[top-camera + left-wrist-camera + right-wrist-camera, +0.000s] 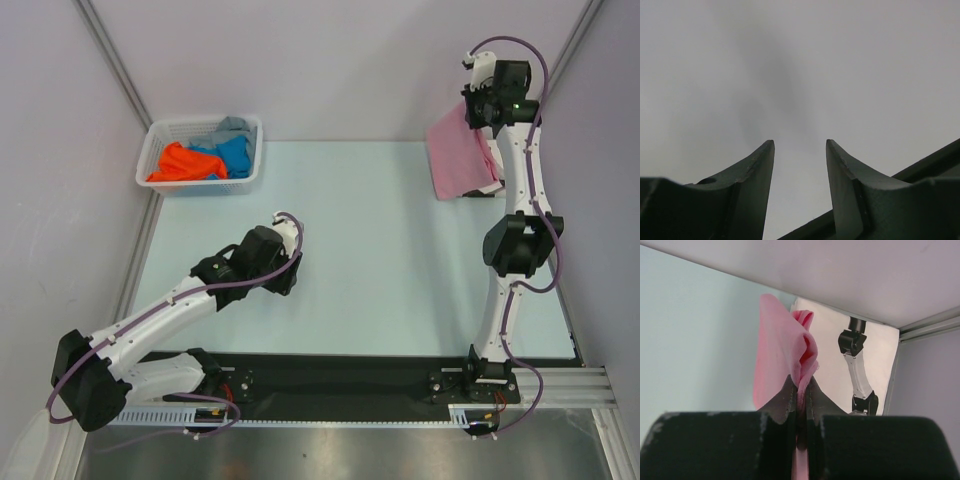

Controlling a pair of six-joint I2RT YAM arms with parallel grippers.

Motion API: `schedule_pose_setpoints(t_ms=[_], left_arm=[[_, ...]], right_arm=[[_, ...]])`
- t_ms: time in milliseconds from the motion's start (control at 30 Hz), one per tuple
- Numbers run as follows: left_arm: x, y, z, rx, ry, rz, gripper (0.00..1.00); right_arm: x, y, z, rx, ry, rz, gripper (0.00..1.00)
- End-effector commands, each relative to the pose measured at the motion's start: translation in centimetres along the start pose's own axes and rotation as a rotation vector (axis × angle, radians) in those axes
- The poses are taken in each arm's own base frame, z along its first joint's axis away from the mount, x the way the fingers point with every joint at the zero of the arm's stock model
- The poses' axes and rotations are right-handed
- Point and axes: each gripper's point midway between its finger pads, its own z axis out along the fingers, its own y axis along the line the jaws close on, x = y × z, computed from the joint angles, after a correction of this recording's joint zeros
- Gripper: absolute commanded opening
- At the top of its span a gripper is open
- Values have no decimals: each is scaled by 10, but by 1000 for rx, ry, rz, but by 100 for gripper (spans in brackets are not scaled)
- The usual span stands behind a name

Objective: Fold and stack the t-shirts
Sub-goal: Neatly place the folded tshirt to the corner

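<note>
The table (pixel 330 260) is lying bare across its middle. The right arm is standing tall along the table's right side, its elbow bending near the middle and its wrist reaching up over the far right corner. The left arm is stretching low from its base toward the table's centre, wrist tipping downward, well apart from the cloth.

The pink shirt (pixel 462 158) is hanging from the right wrist over that far corner, pinched at its top edge and draping down as a fairly flat sheet. A white patch is showing beneath it in the right wrist view; whether that is another shirt I cannot tell.

Judging from this, the step in hand is setting the pink shirt down at the corner. Doing it well is likely calling for a slow descent, letting the lower edge land first. The wrist should then draw sideways so the cloth lies out flat rather than bunching, and let go only once the sheet is resting.

The basket (pixel 160 135) is sitting at the far left, holding the orange shirt (pixel 185 162), the blue shirt (pixel 237 155) and the grey shirt (pixel 232 128).

The right gripper (pixel 800 385) is clamping tight on a fold of pink cloth. The left gripper (pixel 800 142) is standing moderately parted, holding nothing.
</note>
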Motion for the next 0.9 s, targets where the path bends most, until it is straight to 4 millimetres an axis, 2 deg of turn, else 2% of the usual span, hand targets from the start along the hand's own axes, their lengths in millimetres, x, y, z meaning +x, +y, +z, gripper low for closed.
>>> schedule_pose_setpoints(t_ms=[0, 367, 667, 867], left_arm=[[-12, -1, -5, 15, -48, 2, 51], [-9, 1, -5, 10, -36, 9, 51], [-9, 2, -2, 4, -28, 12, 51], [-9, 2, -1, 4, -25, 10, 51]], right_arm=[[-53, -10, -48, 62, -140, -41, 0], [-39, -12, -35, 64, -103, -52, 0], [-41, -25, -30, 71, -128, -34, 0], [-35, -30, -22, 66, -124, -24, 0]])
